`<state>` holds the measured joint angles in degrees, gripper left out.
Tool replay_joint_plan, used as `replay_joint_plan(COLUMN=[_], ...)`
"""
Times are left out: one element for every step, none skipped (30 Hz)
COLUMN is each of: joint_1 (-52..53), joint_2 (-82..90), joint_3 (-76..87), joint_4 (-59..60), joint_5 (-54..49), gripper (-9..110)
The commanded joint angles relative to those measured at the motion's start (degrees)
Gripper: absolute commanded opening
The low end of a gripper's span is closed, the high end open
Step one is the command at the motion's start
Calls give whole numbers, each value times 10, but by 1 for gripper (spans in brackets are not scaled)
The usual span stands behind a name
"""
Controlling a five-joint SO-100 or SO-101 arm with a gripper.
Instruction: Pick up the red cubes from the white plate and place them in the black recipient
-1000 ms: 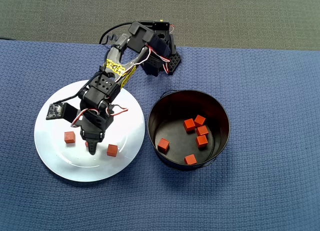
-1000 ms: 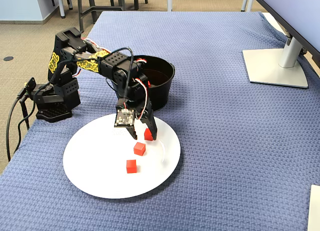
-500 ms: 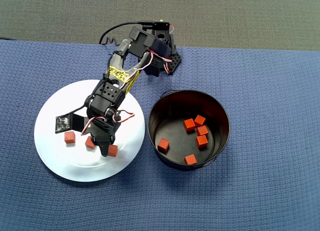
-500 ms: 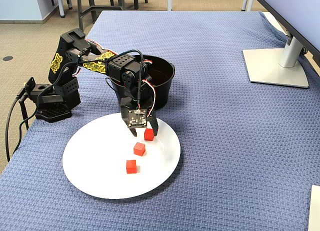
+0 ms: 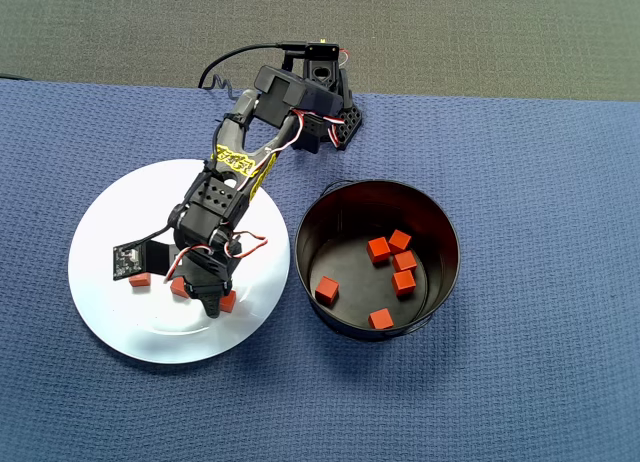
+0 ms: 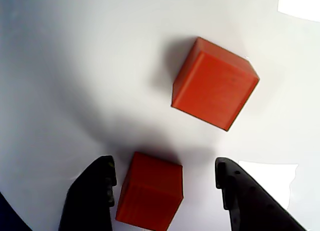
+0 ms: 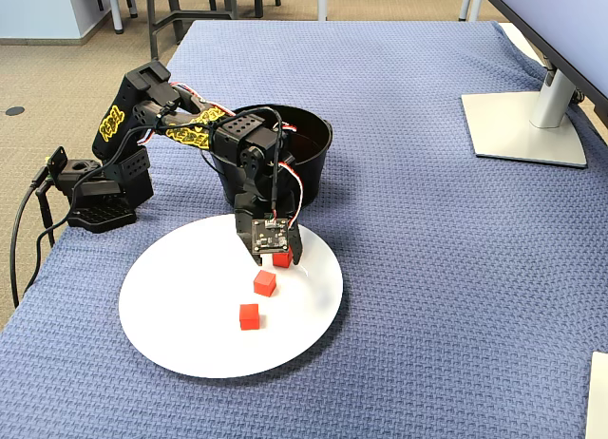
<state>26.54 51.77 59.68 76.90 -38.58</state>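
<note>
Blue woven cloth on the worktop (image 7: 427, 268), and the gripper (image 6: 162, 183) is down on the white plate (image 5: 110, 322) with its jaws spread wide around one red cube (image 6: 150, 192) (sitting closer to the left finger in the wrist view), ready to squeeze.

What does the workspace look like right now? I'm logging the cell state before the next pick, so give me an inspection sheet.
Surface: blue woven cloth over the table.
Job's things: white plate holds three red cubes; one sits between the open fingers, another lies just beyond, the third farther off. Black pot beside the plate holds six cubes.
Clutter: nothing seen.
Gripper: gripper low over the plate, jaws open, straddling a cube, not closed on it.
Cables: black cable runs off the arm's base.
Surroundings: monitor stand, chair legs and floor beyond the table.
</note>
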Motion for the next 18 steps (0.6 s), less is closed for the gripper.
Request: replay_joint_plan(joint_1=[-16,-18,-20,-21,-23,-24,-24,-24,-24,-22,-19,-17,-16,-16,-15,-17,-18,-18], joint_2=[31,37,43,50,56,62,66,69,69,70,71,72,75,78,83,86,89,91], joint_3=[-3,7,16,24,30,35,39,40,40,40,40,39,40,44,48,53,57,61], joint_4=[-10,-13,-18,-21,-23,-25,-27,-28,-31,-36,-43,-47,-49,-51,-52,-52,-52,-52], joint_5=[-1,0,4,9,13,19,29,36,44,55,71,83,93,102,106,108,110,112], gripper=[16,16,16,16,16,16,16,16,15,15,14,14,14,13,13,13,13,13])
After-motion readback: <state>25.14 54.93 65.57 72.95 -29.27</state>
